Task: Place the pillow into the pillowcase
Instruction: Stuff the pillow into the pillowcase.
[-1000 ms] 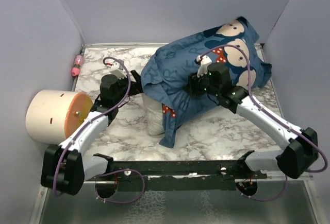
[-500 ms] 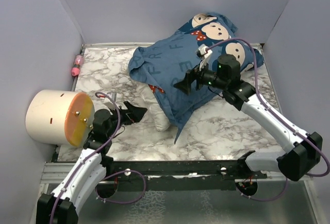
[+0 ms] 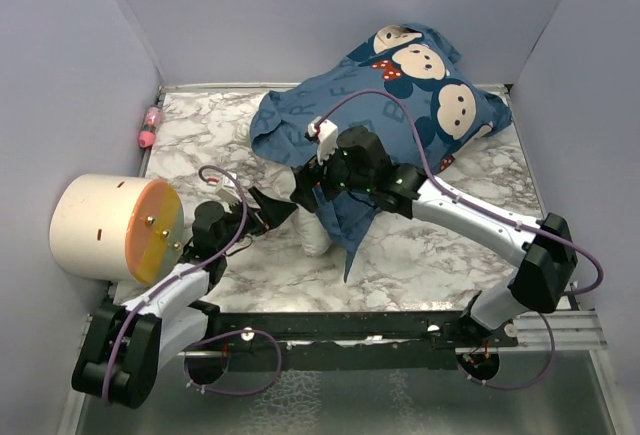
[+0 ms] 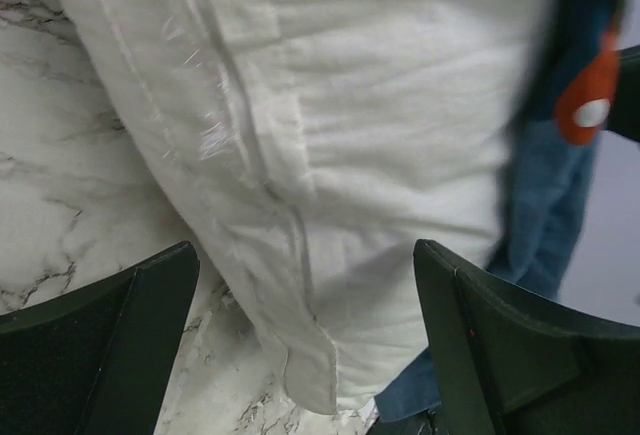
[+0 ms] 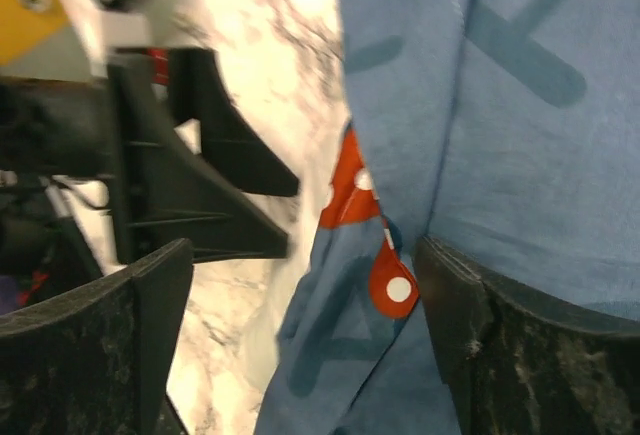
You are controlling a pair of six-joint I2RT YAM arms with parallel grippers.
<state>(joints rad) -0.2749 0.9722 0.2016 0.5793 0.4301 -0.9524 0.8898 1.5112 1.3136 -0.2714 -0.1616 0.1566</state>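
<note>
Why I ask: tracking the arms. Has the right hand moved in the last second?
Yes. The right hand has shifted left across the pillowcase, closer to the cream cylinder.

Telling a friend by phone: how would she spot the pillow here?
Find the marbled white tabletop. On it sprawls a floppy blue fabric pillowcase printed with cartoon mice. The plump white fabric pillow pokes out from its near edge, the only plain white cloth.
</note>
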